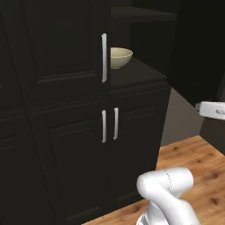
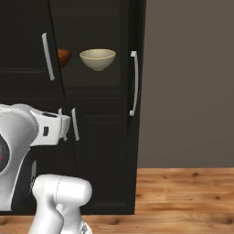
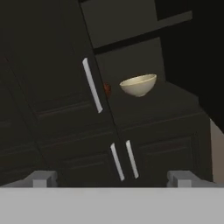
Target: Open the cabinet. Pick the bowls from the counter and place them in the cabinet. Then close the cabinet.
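Two bowls [image 2: 97, 59] (cream, brown [image 2: 63, 57]), cabinet [image 2: 91, 91] shelf

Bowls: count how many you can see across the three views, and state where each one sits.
2. The cream bowl sits on the cabinet shelf behind the open right door. The reddish-brown bowl sits to its left, mostly hidden by the left door. Others may be hidden.

White arm [image 2: 32, 132] raised and bent, wrist level, jaws spread wide apart, gripping nothing
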